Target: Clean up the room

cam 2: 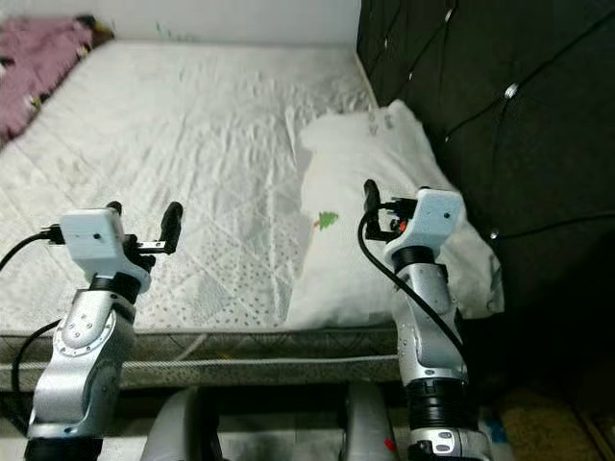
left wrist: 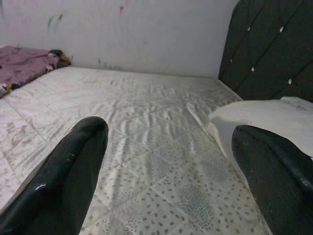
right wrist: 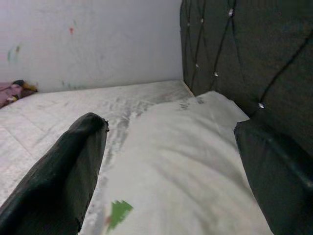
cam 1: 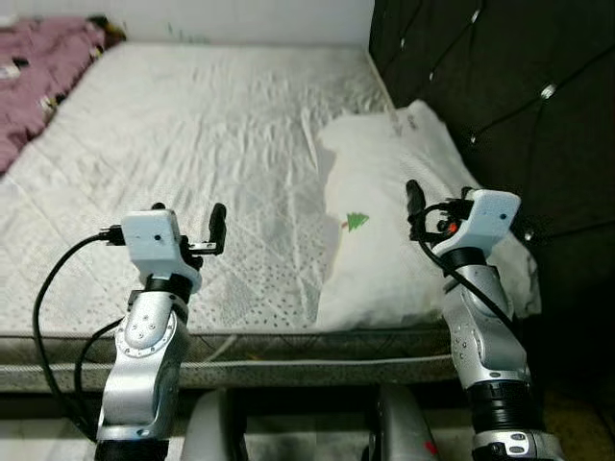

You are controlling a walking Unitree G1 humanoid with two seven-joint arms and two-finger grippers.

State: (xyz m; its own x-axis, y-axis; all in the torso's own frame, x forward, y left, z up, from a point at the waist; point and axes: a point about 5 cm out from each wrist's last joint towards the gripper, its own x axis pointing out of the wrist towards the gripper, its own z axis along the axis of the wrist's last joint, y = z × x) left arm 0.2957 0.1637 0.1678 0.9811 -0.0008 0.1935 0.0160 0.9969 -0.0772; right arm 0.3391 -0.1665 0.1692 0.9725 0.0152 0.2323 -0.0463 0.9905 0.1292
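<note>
So the robot's standing at the near edge of a bed, and the mattress (cam 1: 192, 144) is bare, just a white quilted cover with a little dotted pattern and plenty of wrinkles. On the right side there's a white pillow (cam 1: 404, 221) lying flat, running from near the front edge back toward the far wall, with a small green tree mark (cam 1: 357, 222) on its left part. The pillow sits right up against a dark tufted headboard (cam 1: 500, 86) that takes up the whole right side, studded with shiny buttons. Way over at the far left corner there's a bunched-up purple blanket (cam 1: 38, 77) on the mattress, well apart from the pillow. The far wall (left wrist: 146, 34) is plain white with a few small colored smudges on it. Left gripper (cam 1: 187, 229) is held up over the near left part of the mattress, fingers spread wide with nothing between them. Right gripper (cam 1: 437, 206) hangs just above the near part of the pillow, also spread wide and holding nothing, and it's close to the headboard on its right. Black cables (cam 1: 58, 288) loop off the left arm down by the bed frame.
</note>
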